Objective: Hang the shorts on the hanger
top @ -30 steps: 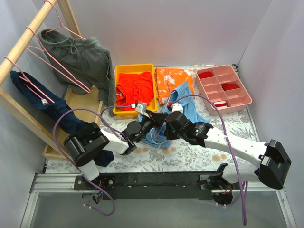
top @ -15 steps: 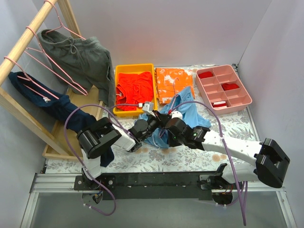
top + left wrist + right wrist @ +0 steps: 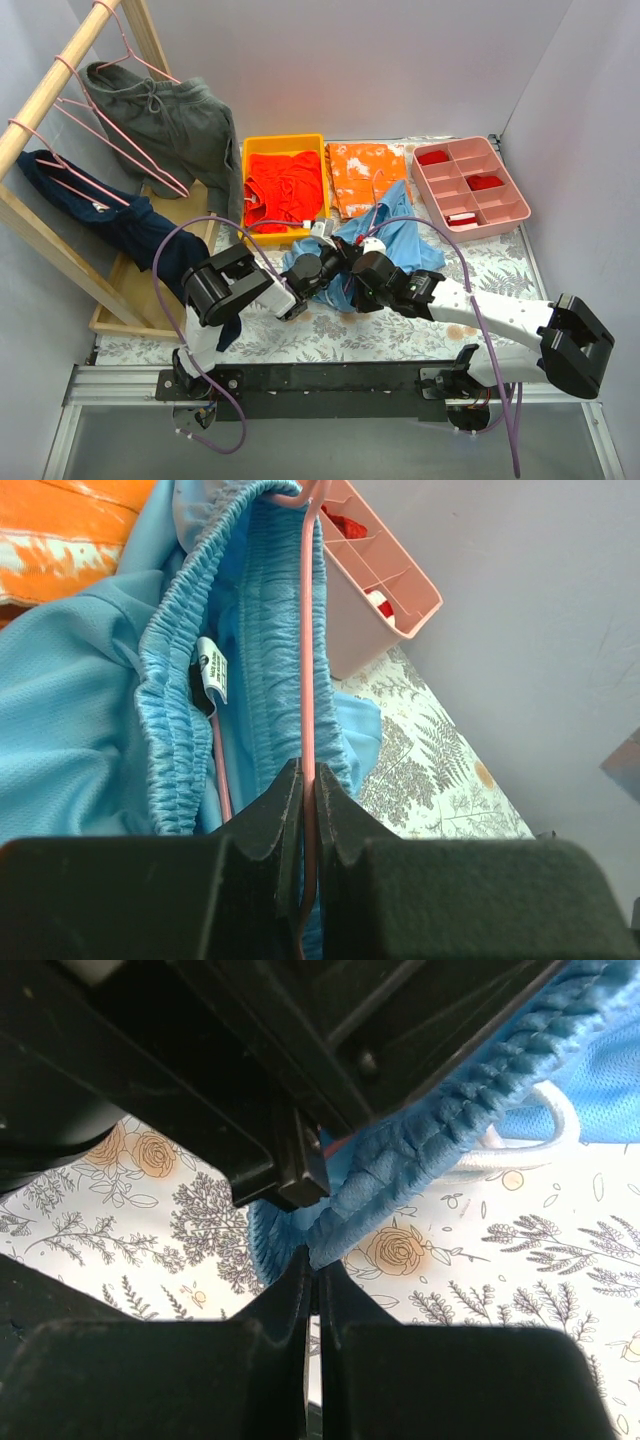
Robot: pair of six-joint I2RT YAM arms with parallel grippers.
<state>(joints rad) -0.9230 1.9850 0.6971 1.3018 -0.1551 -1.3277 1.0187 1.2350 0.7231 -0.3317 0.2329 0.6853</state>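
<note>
The light blue shorts lie bunched on the flowered table between my two grippers. My left gripper is shut on the thin pink wire of the hanger, which runs inside the elastic waistband of the shorts. In the left wrist view the left gripper has its jaws pressed on the wire. My right gripper is right next to the left one. In the right wrist view the right gripper is shut on the gathered waistband edge of the shorts, just above the table.
A yellow bin of red-orange clothes, folded orange shorts and a pink compartment tray sit behind. At the left a wooden rack carries pink hangers, dark grey shorts and a navy garment.
Both grippers have moved a little down toward the table. The left arm has swung right. The shorts are drawn further over the hanger.
</note>
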